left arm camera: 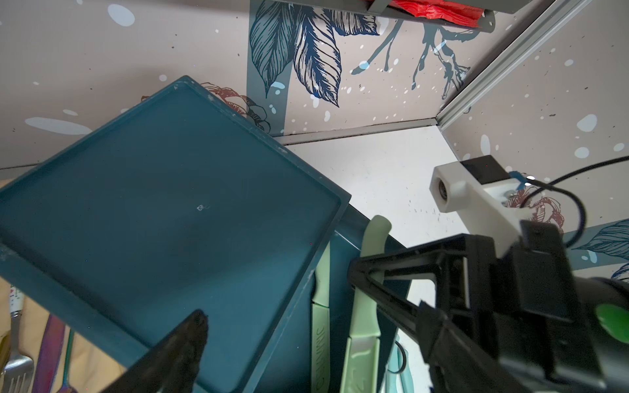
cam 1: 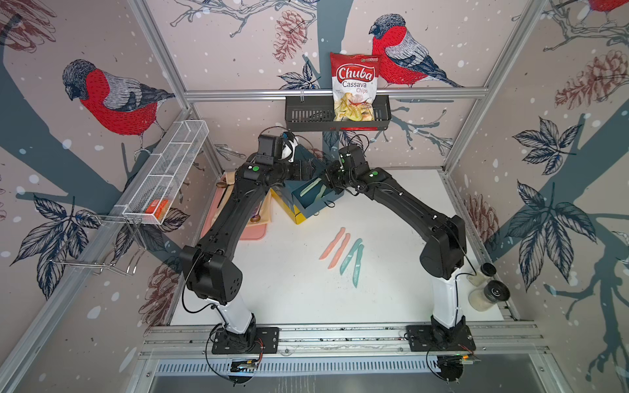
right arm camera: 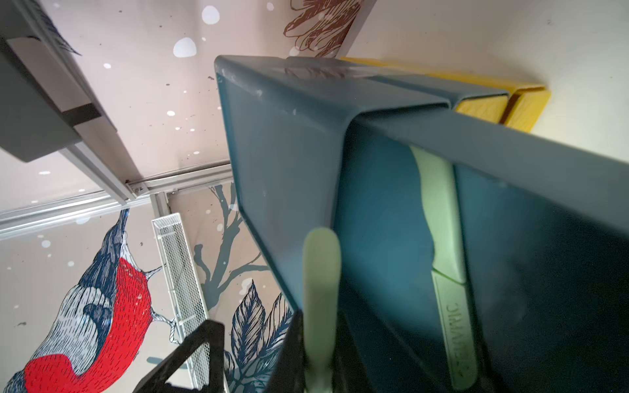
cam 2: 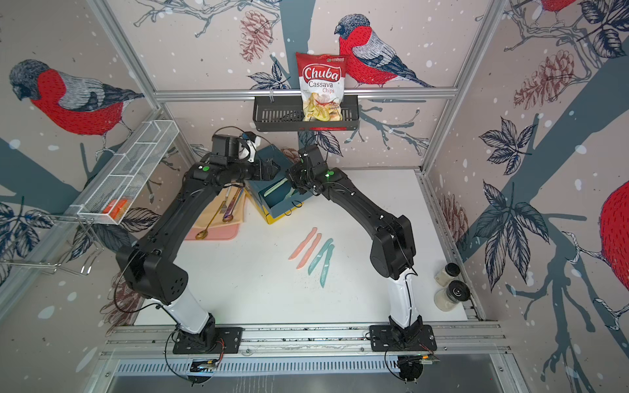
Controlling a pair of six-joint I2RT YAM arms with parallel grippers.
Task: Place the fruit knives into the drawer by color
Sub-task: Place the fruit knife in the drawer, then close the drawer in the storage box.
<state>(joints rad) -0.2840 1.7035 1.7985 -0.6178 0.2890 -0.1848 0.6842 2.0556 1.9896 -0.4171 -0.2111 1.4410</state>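
Note:
The drawer chest (cam 1: 308,209) stands at the back with its teal top drawer (cam 2: 277,208) pulled out. One pale green knife (cam 1: 309,187) lies inside it. My right gripper (cam 1: 328,180) is shut on a second pale green knife (right arm camera: 321,272), holding it over the open drawer next to the lying one (right arm camera: 446,238). My left gripper (cam 1: 308,170) hovers open over the chest's teal top (left arm camera: 170,211), holding nothing; both of its fingertips (left arm camera: 194,326) show. Two salmon-pink knives (cam 1: 335,246) and two teal-blue knives (cam 1: 354,260) lie side by side on the white table.
A pink tray (cam 2: 218,234) with a cloth and metal cutlery sits left of the chest. A black wall basket (cam 1: 306,117) holds a chips bag (cam 1: 354,85). A white wire basket (cam 1: 170,170) hangs on the left wall. Two jars (cam 1: 486,285) stand at the table's right edge.

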